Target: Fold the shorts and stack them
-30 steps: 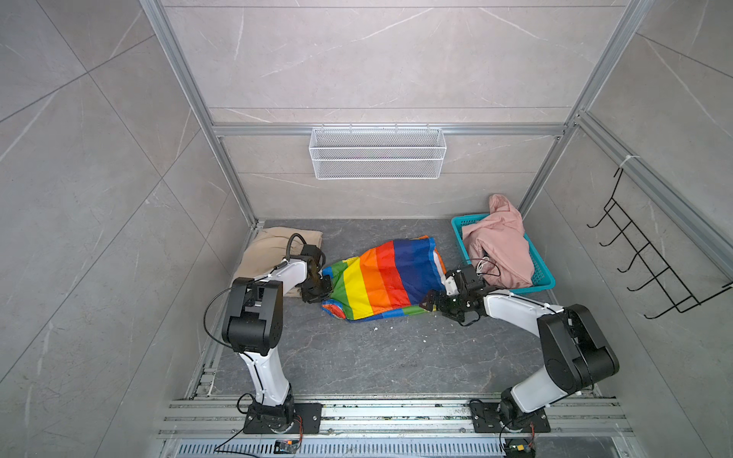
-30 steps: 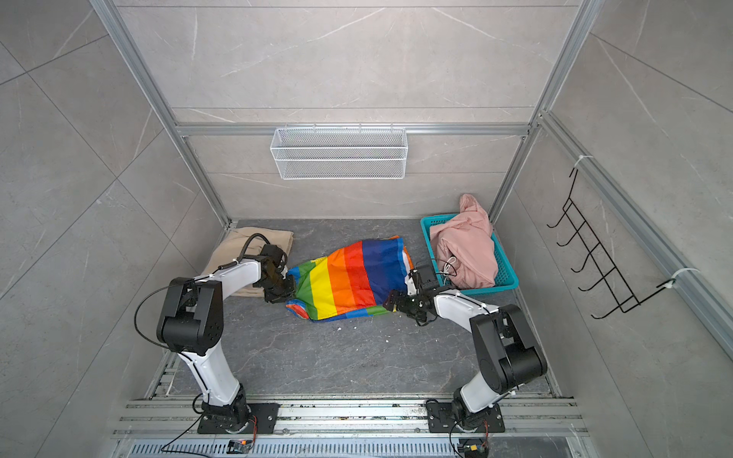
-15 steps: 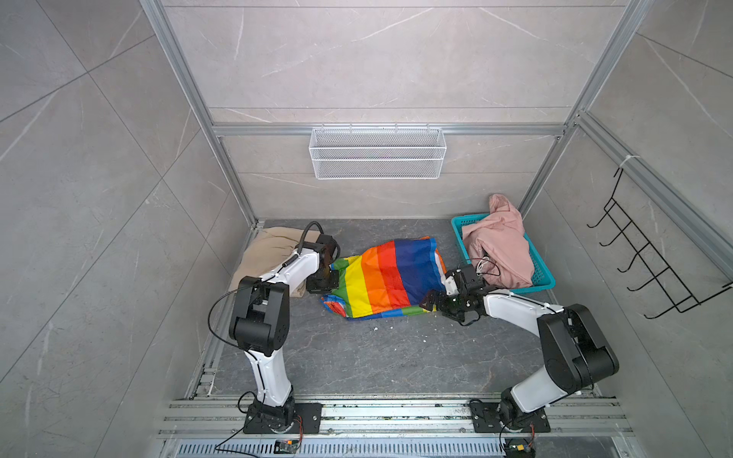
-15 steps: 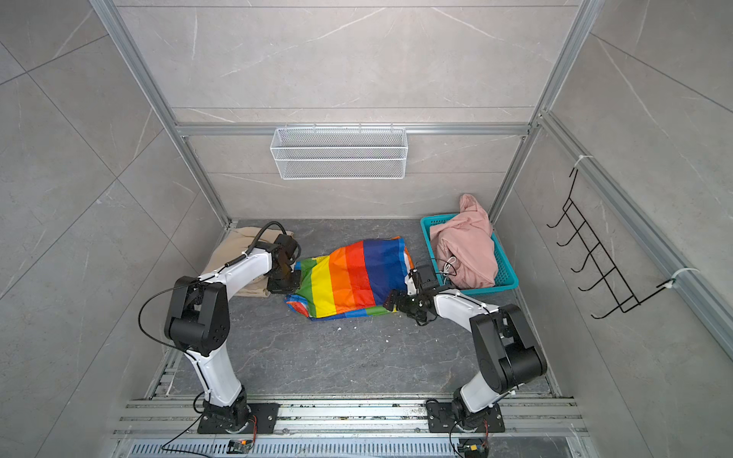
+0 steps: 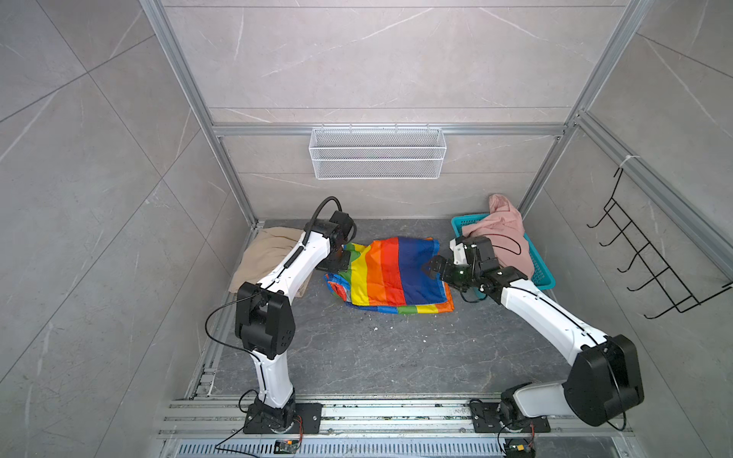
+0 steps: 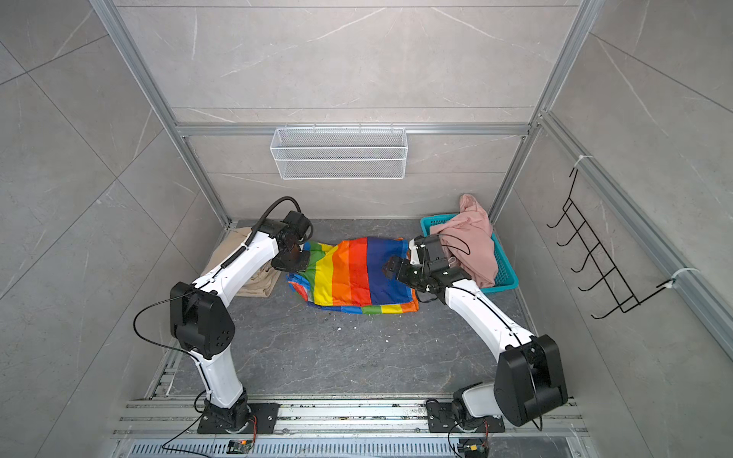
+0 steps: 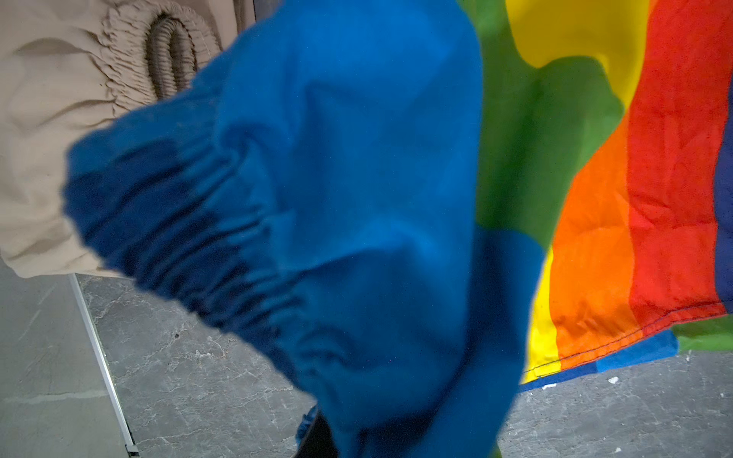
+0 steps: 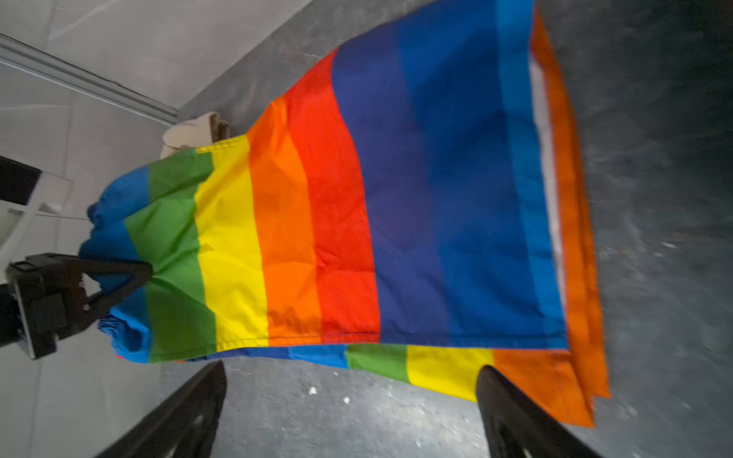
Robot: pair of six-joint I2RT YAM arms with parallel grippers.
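At the ctr of the floor point(image 5: 357, 357) in both top views lie the rainbow-striped shorts point(image 5: 396, 273), spread mostly flat, stripes running up-down in the frame, w/ a second layer peeking out along the lower edge.

We get little from the left wrist view. Blurred blue gathered waistband fabric fills most of it & hides the fingers. At mid-left of the right wrist view, the left gripper point(image 8: 146, 271) has its tips pinched together on the green-blue waistband end of those shorts, which bunch around it.

The right gripper point(image 5: 430, 269) hangs over the shorts' right edge. Its fingers point(image 8: 190, 408) stand wide apart, cut off by the btm edge of the right wrist view, w/ only hem & bare floor btwn them. They don't touch the cloth. The right side of that view is smeared.

The beige shorts point(image 5: 261, 246) lie at left by the wall, partly covered by the left arm point(image 5: 289, 265). Whether they touch the rainbow pair or sit just beside it, we can't tell.

At right, the teal basket point(image 5: 543, 279) holds the dusty-pink shorts point(image 5: 503, 226), heaped above the rim. They hide most of its inside, & the right arm point(image 5: 543, 313) covers its near-left corner.
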